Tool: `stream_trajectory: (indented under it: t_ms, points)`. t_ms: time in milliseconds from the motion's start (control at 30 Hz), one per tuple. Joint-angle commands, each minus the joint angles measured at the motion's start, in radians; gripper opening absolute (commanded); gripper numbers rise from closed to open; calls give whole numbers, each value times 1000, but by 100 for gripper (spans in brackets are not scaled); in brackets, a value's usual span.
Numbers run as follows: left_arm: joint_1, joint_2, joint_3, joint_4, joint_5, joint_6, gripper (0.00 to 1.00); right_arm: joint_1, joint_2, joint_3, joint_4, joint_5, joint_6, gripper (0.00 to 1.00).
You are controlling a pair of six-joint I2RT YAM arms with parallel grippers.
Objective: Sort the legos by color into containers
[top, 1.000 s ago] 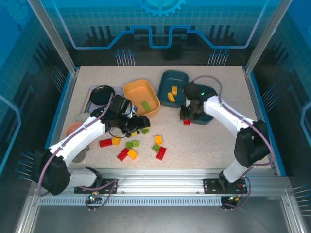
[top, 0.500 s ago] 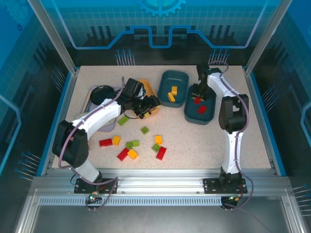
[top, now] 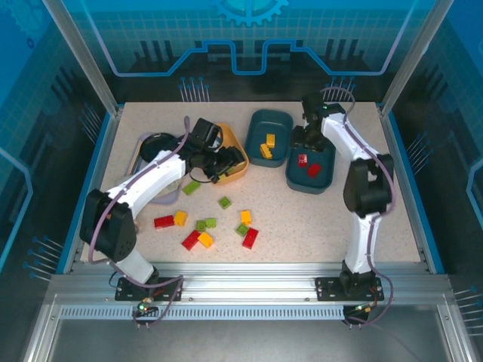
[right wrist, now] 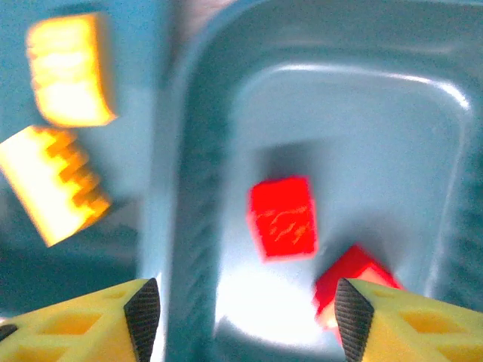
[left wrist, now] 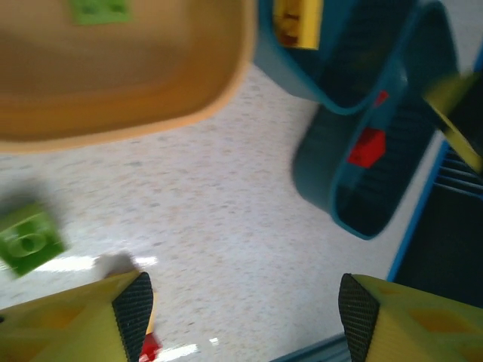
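Observation:
My right gripper (top: pixel 303 142) (right wrist: pixel 249 309) hangs open over the right teal container (top: pixel 323 181). Two red legos (right wrist: pixel 283 217) (right wrist: pixel 351 275) lie in it, free of the fingers. The middle teal container (top: pixel 281 121) holds two yellow legos (top: pixel 268 145) (right wrist: pixel 72 68). Over the near right corner of the yellow-orange container (top: pixel 207 139) (left wrist: pixel 113 98), my left gripper (top: pixel 229 163) (left wrist: pixel 241 302) is open with only bare table between its fingers. A green lego (left wrist: pixel 98 9) lies in that container. Several red, green and yellow legos (top: pixel 205 239) are loose on the table.
A lavender tray (top: pixel 141 147) with a black round bowl (top: pixel 157 143) sits at the far left, behind my left arm. A green lego (top: pixel 191 186) (left wrist: pixel 29 237) lies just under that arm. A raised blue rim (top: pixel 411 188) borders the table.
My right gripper carried a red lego from the table to the right teal container and opened; the lego now lies there. My left gripper moved from the loose legos up to the yellow-orange container.

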Motion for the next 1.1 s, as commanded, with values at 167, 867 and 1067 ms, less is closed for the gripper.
stream_trajectory:
  t_ms: [167, 867, 1067]
  points:
    - [157, 11, -49, -330, -199, 358, 67, 408, -482, -521, 493, -163, -169, 71]
    - [306, 271, 111, -267, -252, -72, 64, 520, -498, -574, 421, -199, -124, 70]
    - [306, 319, 119, -216, -285, -116, 38, 507, -492, -573, 411, -209, -113, 70]
